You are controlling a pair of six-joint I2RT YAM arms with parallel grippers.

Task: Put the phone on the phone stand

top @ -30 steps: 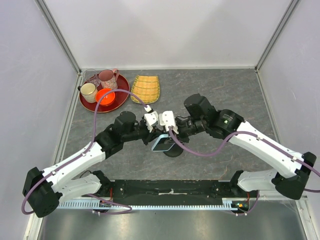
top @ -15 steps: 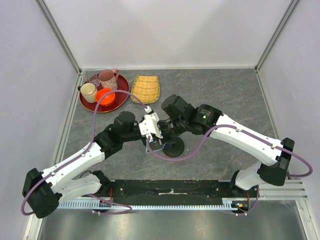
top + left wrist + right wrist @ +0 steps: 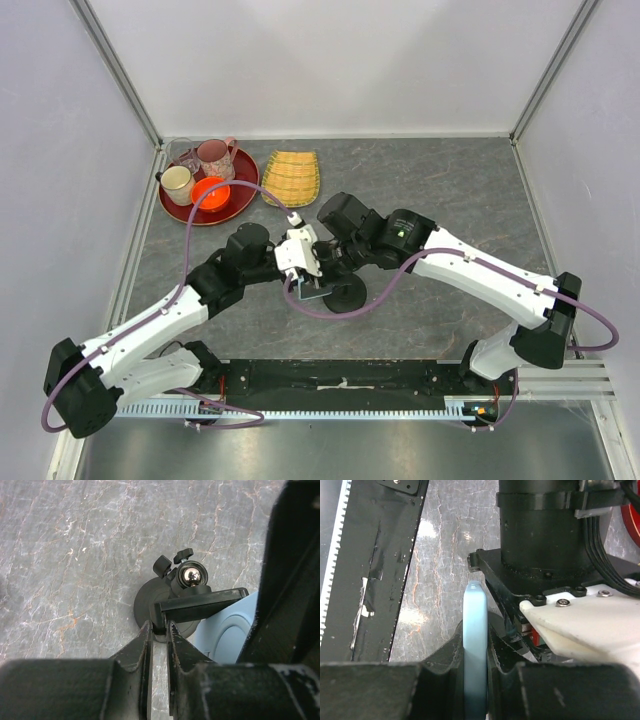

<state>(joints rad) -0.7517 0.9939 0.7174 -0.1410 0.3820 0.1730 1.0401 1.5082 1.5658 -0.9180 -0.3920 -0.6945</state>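
The black phone stand (image 3: 190,576) stands on the grey table on its round base (image 3: 350,296), with a shiny ball joint and a flat clamp plate. My left gripper (image 3: 159,626) is shut on the near end of that plate. My right gripper (image 3: 475,630) is shut on the phone (image 3: 474,610), which it holds on edge, so only its light blue case edge shows. In the left wrist view the phone's blue back (image 3: 227,635) sits just right of the stand, beside the plate. From above, both grippers (image 3: 300,262) (image 3: 326,272) meet over the stand and mostly hide the phone.
A red tray (image 3: 172,211) with cups and an orange bowl sits at the back left. A yellow woven dish (image 3: 292,177) lies next to it. The black mounting rail (image 3: 340,380) runs along the near edge. The left wrist housing (image 3: 540,530) is close in front of the right gripper.
My right arm has swung left and brought the phone, now turned on edge, up against the stand beside my left gripper. The left arm has hardly moved.
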